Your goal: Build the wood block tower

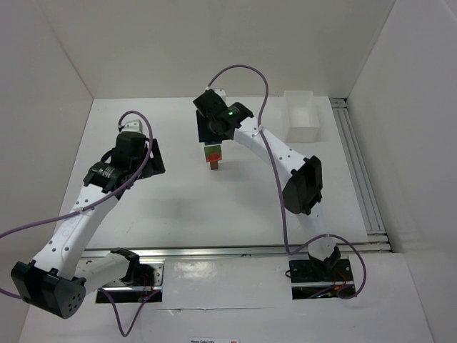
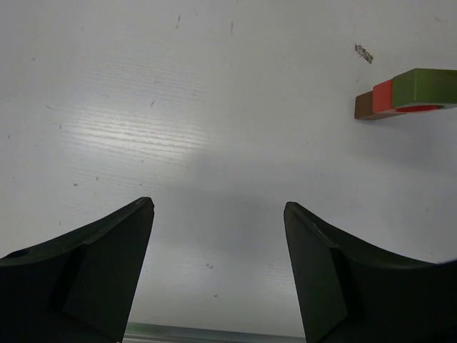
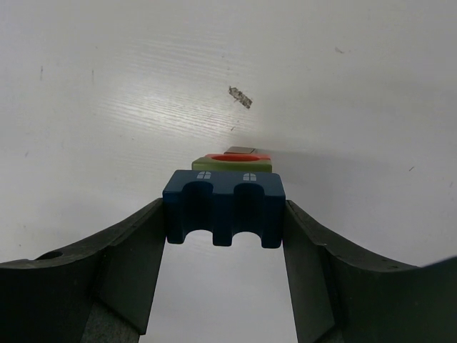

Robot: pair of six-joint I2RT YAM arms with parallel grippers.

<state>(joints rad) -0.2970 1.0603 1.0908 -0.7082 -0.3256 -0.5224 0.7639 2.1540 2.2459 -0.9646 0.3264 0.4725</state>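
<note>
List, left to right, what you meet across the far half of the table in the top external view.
left tool → tower of brown, red and green blocks → white bin → metal rail

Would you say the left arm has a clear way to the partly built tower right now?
Likely yes from the side: bare table lies between the open left gripper and the tower. From above, no: the right gripper, shut on the blue block, hangs close by it.
</note>
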